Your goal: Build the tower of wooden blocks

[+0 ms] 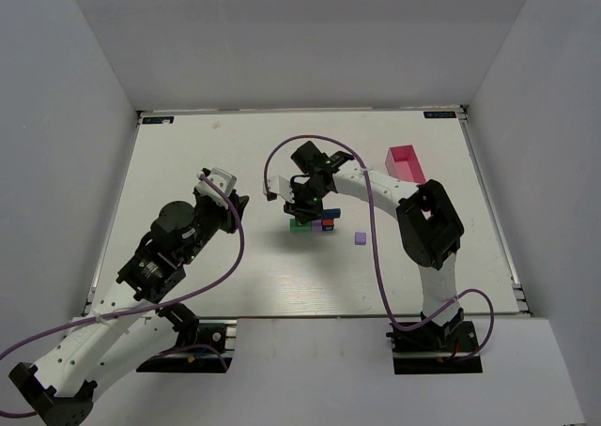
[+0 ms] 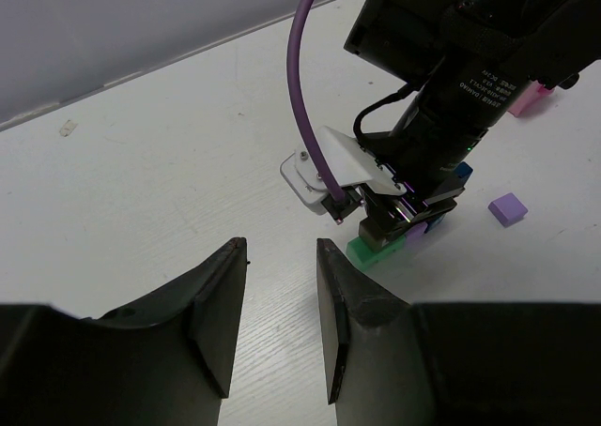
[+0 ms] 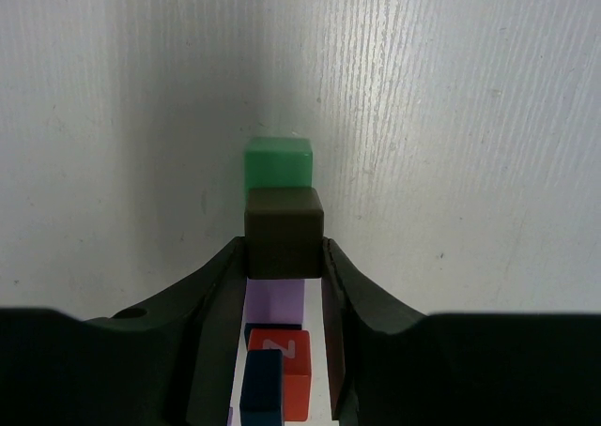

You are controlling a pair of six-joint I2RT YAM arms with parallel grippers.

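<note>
The wood block tower (image 1: 313, 224) is a small cluster of blocks at the table's middle. In the right wrist view my right gripper (image 3: 285, 250) is shut on a brown block (image 3: 285, 231), held just above a green block (image 3: 278, 164). A purple block (image 3: 274, 302), a red-orange block (image 3: 289, 370) and a dark blue block (image 3: 262, 388) lie between the fingers behind it. My left gripper (image 2: 280, 250) is open and empty, left of the cluster; the green block (image 2: 368, 251) shows just beyond its right finger.
A loose purple block (image 1: 360, 239) lies right of the cluster, also in the left wrist view (image 2: 507, 208). A pink tray (image 1: 406, 162) stands at the back right. White walls enclose the table on three sides.
</note>
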